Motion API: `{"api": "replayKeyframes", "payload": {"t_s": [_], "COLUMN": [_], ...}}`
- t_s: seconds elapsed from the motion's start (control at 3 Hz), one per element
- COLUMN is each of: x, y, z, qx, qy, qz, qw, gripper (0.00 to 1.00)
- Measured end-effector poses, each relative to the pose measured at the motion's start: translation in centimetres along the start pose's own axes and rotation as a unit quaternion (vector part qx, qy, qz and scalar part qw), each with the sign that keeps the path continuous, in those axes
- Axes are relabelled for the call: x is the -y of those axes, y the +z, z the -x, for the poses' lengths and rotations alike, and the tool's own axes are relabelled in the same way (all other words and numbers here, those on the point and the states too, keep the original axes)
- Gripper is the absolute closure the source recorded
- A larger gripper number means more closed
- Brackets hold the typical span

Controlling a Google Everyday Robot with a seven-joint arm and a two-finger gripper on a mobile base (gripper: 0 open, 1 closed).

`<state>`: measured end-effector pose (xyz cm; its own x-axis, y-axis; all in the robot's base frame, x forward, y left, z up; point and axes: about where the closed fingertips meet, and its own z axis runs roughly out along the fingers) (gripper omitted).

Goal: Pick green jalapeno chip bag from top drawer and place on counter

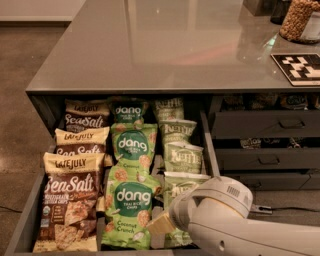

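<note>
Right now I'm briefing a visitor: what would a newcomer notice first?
The open top drawer packed with three columns of snack bags: Late July Sea Salt left, dang centre, green jalapeno chip bags right. The white arm fills the lower right, its tool over the drawer's front.

Glossy grey-brown stone surface with a thin straight front edge, reflecting light in pale streaks. What lies directly on it is all at the right. A black-and-white patterned marker tile lies flat near the front edge. A container of brownish grains stands behind the tile. Dark objects at the back are cut off by the frame. The robot's hand is below and in front of the surface, over the open drawer.
</note>
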<state>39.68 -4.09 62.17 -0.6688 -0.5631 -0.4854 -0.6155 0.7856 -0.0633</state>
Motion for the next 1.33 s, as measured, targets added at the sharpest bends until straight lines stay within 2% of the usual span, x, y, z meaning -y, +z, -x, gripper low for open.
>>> {"api": "replayKeyframes", "payload": {"t_s": [0.67, 1.0, 1.33], "x": [2.2, 3.0, 3.1], "y": [2.3, 3.5, 3.7], "z": [-0.8, -1.4, -1.5], "qx": [-0.022, -0.032, -0.034], "qy": [0.022, 0.026, 0.027], "qz": [-0.035, -0.051, -0.057], "qw": [0.9989, 0.9978, 0.9974], "gripper": [0.00, 0.18, 0.43]}}
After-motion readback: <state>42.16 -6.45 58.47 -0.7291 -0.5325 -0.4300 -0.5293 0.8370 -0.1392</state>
